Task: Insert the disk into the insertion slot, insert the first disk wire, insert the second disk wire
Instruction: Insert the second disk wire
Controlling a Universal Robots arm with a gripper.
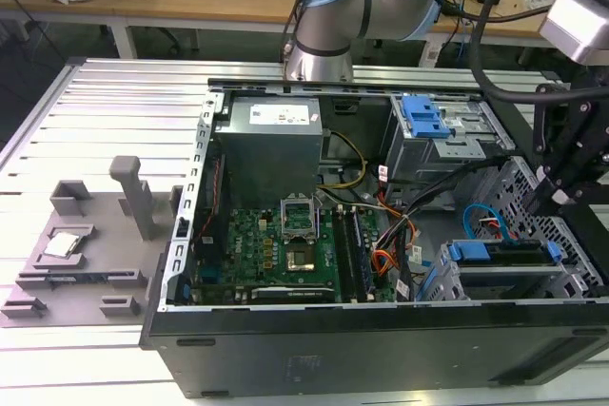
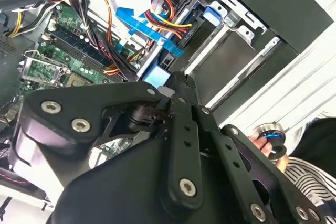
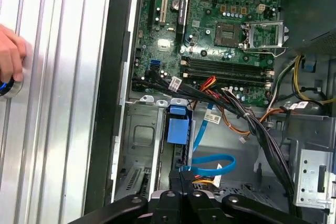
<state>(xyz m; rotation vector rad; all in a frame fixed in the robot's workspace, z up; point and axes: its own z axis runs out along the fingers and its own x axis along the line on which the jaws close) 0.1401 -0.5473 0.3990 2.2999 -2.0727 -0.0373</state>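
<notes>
Black gripper (image 3: 181,174) linkage looms nearest, fingertips pressed together over the blue-framed disk (image 3: 177,124) seated in the grey perforated insertion slot (image 3: 139,145); the looping light-blue second disk wire (image 3: 215,163) lies just beside.

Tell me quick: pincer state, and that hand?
Pincer: closed, tips above the grey insertion slot.
Hand: resting on a round knob.

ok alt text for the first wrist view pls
A black robot gripper hangs over an open computer case, beside a thin light-blue looping cable and a blue-framed drive. A green motherboard lies beyond; a person's hand rests outside.
</notes>
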